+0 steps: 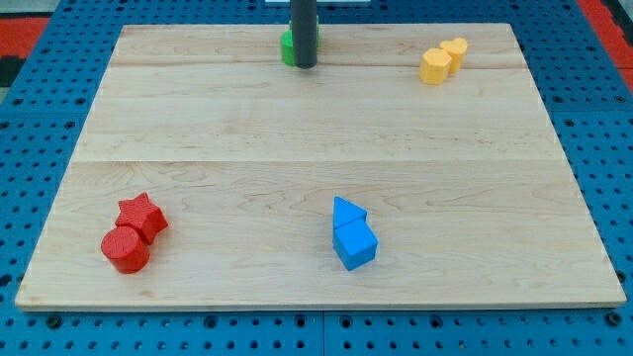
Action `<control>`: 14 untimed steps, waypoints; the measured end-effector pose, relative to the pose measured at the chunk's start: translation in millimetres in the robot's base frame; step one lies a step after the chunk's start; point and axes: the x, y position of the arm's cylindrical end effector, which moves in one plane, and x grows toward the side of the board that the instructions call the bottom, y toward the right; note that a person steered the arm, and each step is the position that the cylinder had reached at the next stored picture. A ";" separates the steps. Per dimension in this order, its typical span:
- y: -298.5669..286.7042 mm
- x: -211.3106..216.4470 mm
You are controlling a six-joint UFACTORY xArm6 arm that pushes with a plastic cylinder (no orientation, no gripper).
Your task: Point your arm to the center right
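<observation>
My tip (305,65) rests on the board near the view's top, just left of centre. It stands right in front of a green block (287,46), which it mostly hides; I cannot tell the block's shape. Two yellow blocks sit at the top right: a yellow hexagon (434,66) and a yellow heart (454,52), touching each other. A blue triangle (347,214) and a blue cube (355,243) touch at the bottom centre. A red star (141,216) and a red cylinder (126,248) touch at the bottom left.
The wooden board (316,148) lies on a blue perforated base (40,99) that shows on all sides. The rod comes down from the view's top edge.
</observation>
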 end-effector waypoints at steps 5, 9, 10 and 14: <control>54.9 104.1; 117.7 137.2; 124.9 137.2; 162.7 154.0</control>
